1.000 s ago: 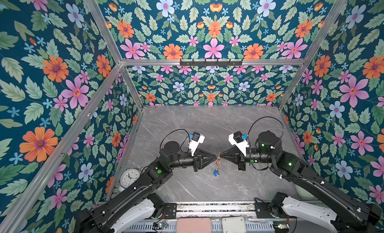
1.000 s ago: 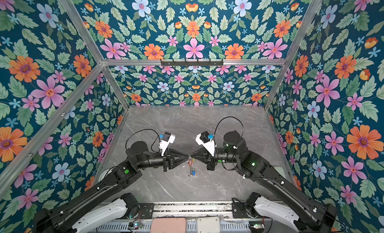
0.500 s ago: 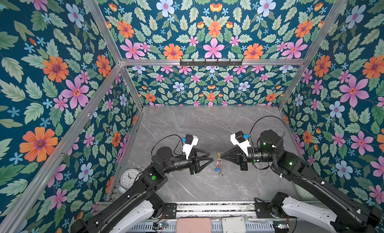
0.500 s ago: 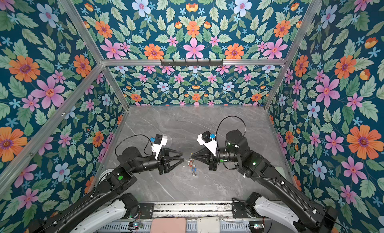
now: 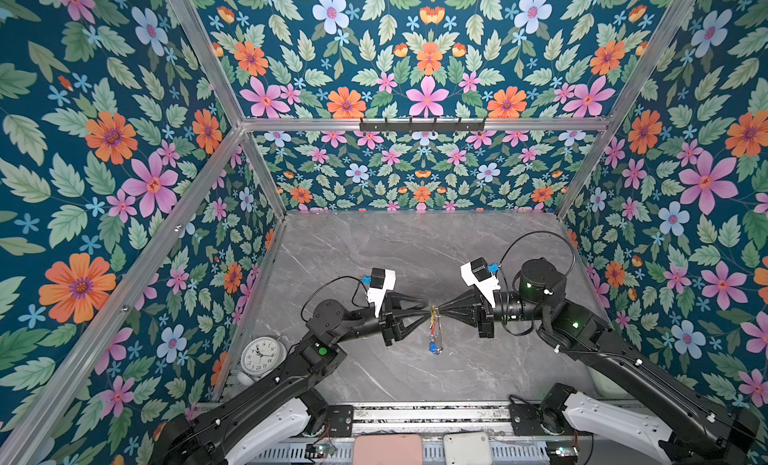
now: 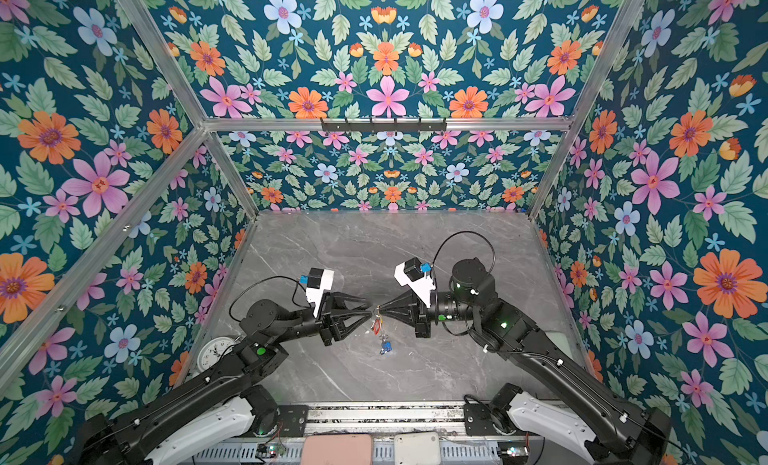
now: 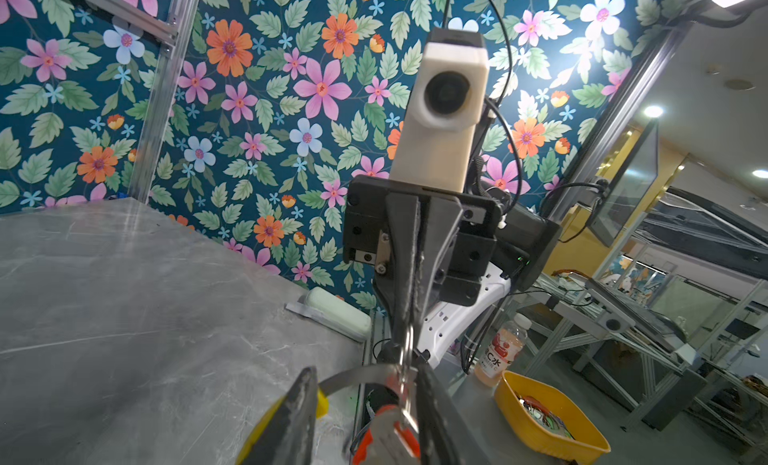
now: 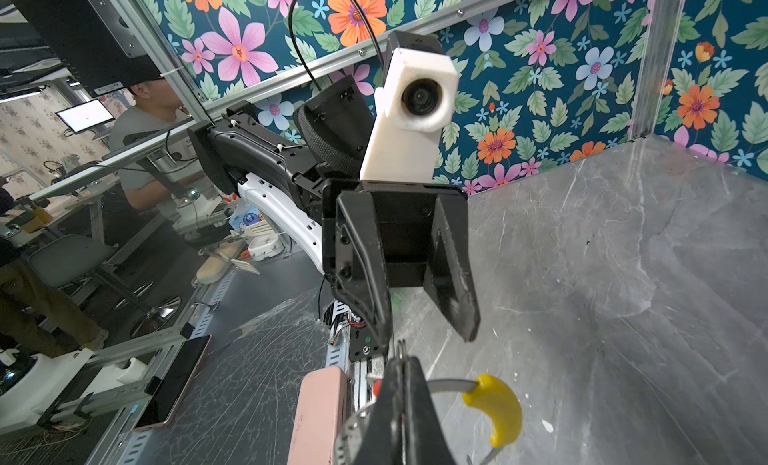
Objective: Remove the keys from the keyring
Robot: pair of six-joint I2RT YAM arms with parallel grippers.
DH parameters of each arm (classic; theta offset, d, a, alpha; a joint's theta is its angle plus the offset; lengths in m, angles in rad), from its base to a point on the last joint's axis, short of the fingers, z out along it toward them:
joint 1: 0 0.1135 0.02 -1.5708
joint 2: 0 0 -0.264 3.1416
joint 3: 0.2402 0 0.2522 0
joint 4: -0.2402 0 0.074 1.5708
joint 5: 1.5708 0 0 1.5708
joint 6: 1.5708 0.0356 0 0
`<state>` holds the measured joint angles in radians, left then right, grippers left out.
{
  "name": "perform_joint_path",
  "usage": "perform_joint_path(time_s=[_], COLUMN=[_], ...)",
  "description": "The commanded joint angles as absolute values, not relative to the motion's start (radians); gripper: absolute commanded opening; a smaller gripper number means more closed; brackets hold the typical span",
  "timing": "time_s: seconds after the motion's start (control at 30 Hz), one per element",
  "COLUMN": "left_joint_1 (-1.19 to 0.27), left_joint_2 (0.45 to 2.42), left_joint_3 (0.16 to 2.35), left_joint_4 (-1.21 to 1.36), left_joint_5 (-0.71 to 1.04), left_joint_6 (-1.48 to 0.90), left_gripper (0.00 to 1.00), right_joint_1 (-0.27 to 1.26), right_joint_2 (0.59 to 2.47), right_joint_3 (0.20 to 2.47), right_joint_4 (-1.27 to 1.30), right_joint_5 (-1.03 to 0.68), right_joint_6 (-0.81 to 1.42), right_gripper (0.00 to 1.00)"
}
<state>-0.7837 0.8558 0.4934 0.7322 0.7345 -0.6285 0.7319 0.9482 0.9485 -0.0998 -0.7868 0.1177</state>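
In both top views my two grippers meet tip to tip above the middle of the table. My right gripper is shut on the keyring, a thin grey band with a yellow segment. The red key and blue key hang below it. My left gripper stands open. The ring's band and the red key lie between its fingers, and there is a finger on each side of the red tag.
A white clock lies at the table's left front corner. A pink slab and a white box sit on the front rail. A pale block rests by the right wall. Flowered walls close three sides.
Half a second ago my left gripper had pulled back to the left with its jaws wide. It has since come back to the ring with its jaws narrower. The right gripper has held still.
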Motion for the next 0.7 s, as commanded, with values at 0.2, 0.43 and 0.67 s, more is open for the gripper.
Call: perform_joint_path(time_s=[0.2,0.43,0.67], left_joint_1=[-0.784,-0.784,-0.784], left_joint_2=[0.884,0.908,0.916], left_joint_3=[0.485,0.490,0.492], left_joint_4=[0.886,0.904,0.893], left_joint_5=[0.782,0.796,0.798], left_joint_6=[-0.693,-0.707,-0.707], left_gripper=[0.31,0.26,0.17], right_joint_1=[0.731,0.732,0.732], right_joint_2=[0.956,0.963,0.972], right_joint_3=[0.949,0.950,0.951], right_joint_4=[-0.031,-0.031,-0.015], right_joint_5=[-0.768,-0.755,-0.747], right_joint_6=[0.144,0.151,0.163], right_gripper=[0.00,0.00,0.00])
